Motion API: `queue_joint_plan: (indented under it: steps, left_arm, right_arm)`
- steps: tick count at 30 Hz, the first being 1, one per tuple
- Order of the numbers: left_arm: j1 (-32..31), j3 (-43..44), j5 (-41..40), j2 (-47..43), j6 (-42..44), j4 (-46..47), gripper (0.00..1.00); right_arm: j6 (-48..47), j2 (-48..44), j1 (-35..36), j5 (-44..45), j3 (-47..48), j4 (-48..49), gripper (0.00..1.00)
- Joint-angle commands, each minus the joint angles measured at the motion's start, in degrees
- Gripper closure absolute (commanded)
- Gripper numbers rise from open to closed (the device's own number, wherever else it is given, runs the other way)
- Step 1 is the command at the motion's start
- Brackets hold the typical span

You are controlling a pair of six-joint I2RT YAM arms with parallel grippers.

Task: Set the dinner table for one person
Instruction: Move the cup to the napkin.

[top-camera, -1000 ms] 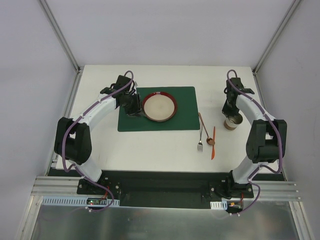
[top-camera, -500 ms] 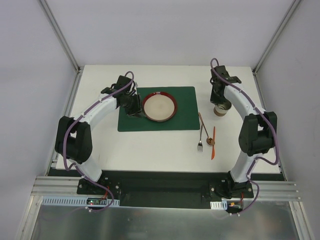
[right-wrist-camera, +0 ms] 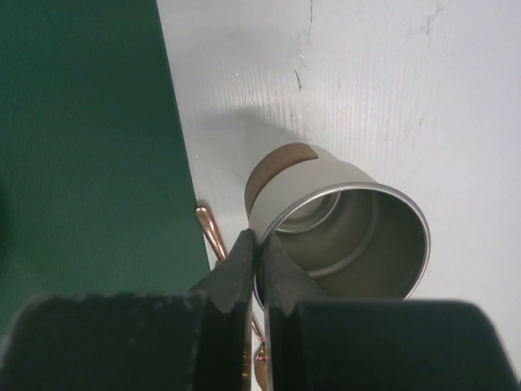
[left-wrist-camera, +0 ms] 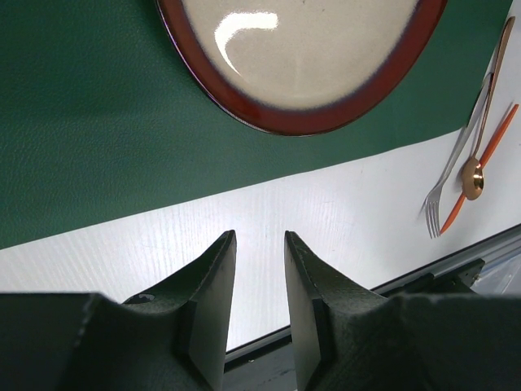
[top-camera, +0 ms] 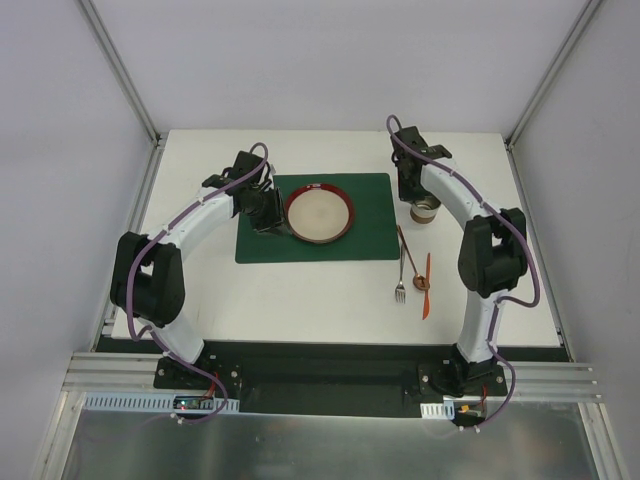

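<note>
Over white matte rectangular tabletop (top-camera: pixel 300 300): pinching wall of silver metal cup (right-wrist-camera: pixel 358 236) in clamped right gripper (right-wrist-camera: pixel 256 244), holding it upright just beside dark green placemat (right-wrist-camera: pixel 81 122), probably for placing there; hovering left gripper (left-wrist-camera: pixel 259 238), parted and empty, near red-rimmed ceramic plate (left-wrist-camera: pixel 309 49).

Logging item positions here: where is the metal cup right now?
In the top view the metal cup is right of the green placemat's far right corner, its rim pinched by the right gripper.

You won't find any legible text, label, brand or number in these views. The small boards (top-camera: pixel 190 403) by the arm bases, low in the top view, are too tiny to read.
</note>
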Motion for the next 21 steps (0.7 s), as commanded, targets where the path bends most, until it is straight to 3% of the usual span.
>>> queue_joint_plan:
  steps: [1,21]
  left_arm:
    - [-0.09,1.36,0.27,0.25,0.94,0.27,0.7]
    - [-0.09,3.47,1.15,5.87,1.2,0.27,0.72]
  right_arm:
    - [-2.72,0.74,0.11,1.33,3.91,-0.2,1.0]
    - [-14.67,6.71,4.68,-4.47,9.26,7.28,1.0]
